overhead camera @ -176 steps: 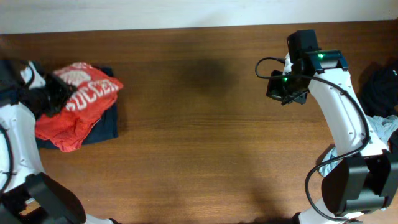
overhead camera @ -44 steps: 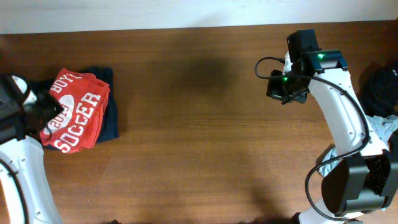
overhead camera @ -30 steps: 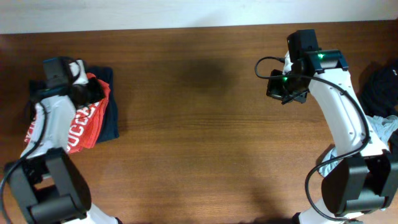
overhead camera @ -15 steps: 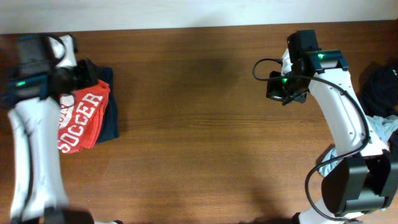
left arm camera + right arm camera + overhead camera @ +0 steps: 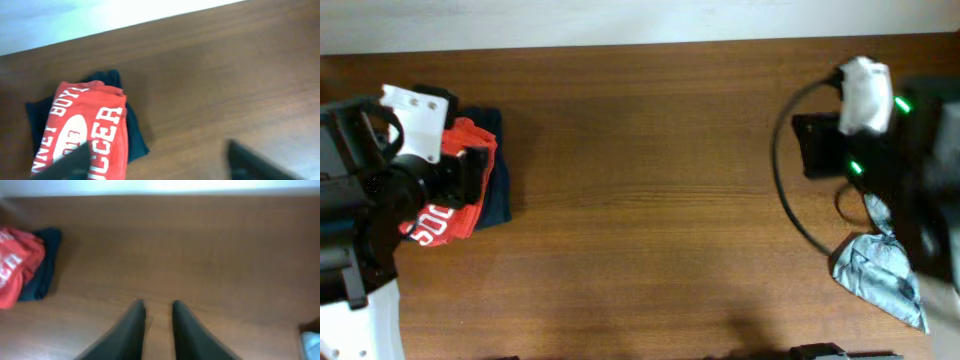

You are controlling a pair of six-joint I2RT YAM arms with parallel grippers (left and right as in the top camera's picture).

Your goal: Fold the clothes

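Note:
The folded red-orange T-shirt [image 5: 85, 132] with white lettering lies on a navy garment [image 5: 136, 137] at the table's left end, as the overhead view shows for the T-shirt [image 5: 448, 215] and the navy garment [image 5: 498, 195]. My left gripper [image 5: 160, 161] hovers above that pile, jaws wide apart and empty. My right gripper [image 5: 159, 311] points across the bare wood, jaws slightly apart with nothing between them. A light grey-blue garment [image 5: 878, 275] lies at the right, beside the blurred right arm [image 5: 880, 130].
The brown wooden table [image 5: 650, 200] runs between the two arms, with a pale wall along its far edge. The left arm's white body [image 5: 415, 110] covers part of the pile from above. A corner of grey-blue cloth [image 5: 311, 342] shows at the right wrist view's lower right.
The left gripper has opened, let go of the red T-shirt and drawn back from the pile. The right arm has swung toward the right edge and its jaws have parted a little.

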